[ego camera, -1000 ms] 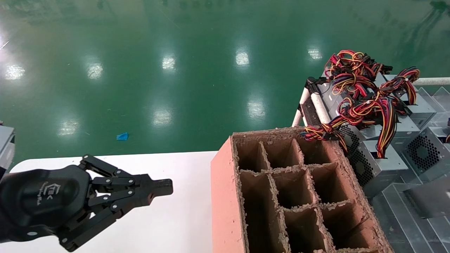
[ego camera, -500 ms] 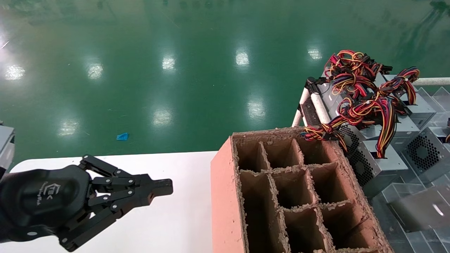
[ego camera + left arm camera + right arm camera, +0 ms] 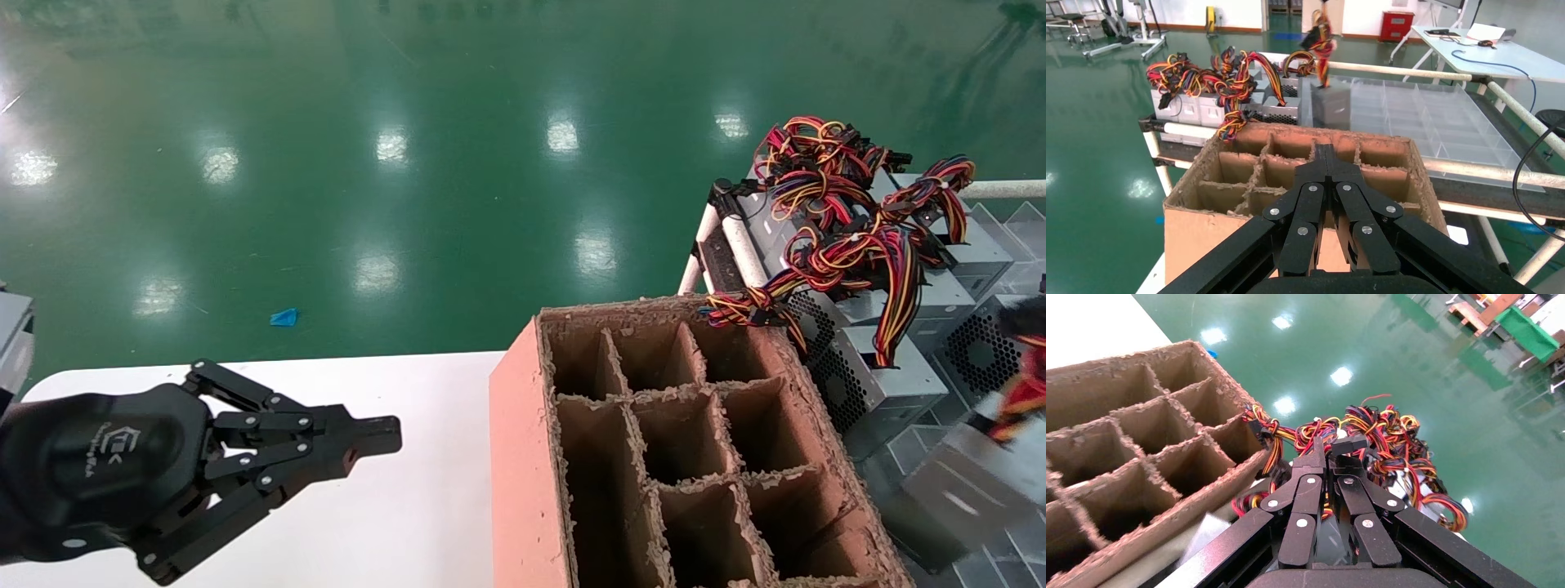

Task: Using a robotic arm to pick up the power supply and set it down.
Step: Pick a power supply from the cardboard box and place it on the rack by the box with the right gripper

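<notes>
Hanging by its wire bundle: the power supply (image 3: pixel 960 490), a grey box, blurred, at the right edge of the head view, just beside the right wall of the cardboard box (image 3: pixel 523 457) and apart from it. From the left wrist view, seen beyond the far rim of that box, over the clear divided trays (image 3: pixel 1425 116), with the red, yellow and black wires (image 3: pixel 1319 37) drawn straight up above the casing.

Pinching that bundle: the right gripper (image 3: pixel 1329 447), fingers pressed together on the wires, a black connector right at the tips. Casing itself mostly hidden under the fingers in the right wrist view.

Behind and to the far side, on the rack: other power supplies (image 3: pixel 887 380), packed side by side, wires tangled on top, one strand draped over the far right corner of the cardboard box.

Parked over the white tabletop (image 3: pixel 409 506), well left of the box: the left gripper (image 3: pixel 384 433), fingers pressed together on nothing, pointing toward the box.

Beyond all this, glossy green floor (image 3: pixel 409 163).
</notes>
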Robot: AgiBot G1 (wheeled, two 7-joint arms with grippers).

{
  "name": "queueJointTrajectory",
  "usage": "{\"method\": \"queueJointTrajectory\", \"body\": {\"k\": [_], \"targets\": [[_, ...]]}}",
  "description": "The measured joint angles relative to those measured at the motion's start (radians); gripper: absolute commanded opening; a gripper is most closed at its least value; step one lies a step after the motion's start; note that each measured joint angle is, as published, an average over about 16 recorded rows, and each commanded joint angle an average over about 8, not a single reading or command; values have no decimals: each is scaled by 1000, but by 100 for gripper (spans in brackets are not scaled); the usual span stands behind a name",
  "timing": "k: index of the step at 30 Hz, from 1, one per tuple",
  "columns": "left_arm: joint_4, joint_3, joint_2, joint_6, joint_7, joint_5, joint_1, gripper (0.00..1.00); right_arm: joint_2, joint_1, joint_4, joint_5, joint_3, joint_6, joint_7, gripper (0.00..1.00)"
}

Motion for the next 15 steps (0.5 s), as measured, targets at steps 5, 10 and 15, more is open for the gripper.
{"method": "queueJointTrajectory", "body": {"k": [5,10,15], "targets": [[0,0,0,0,0,0,0,0,-42,-12,13,-3,-30,74,-9,0],[0,0,0,0,0,0,0,0,-71,-20,26,-3,-47,134,-15,0],[0,0,0,0,0,0,0,0,-89,-24,38,2,-56,171,-19,0]]}}
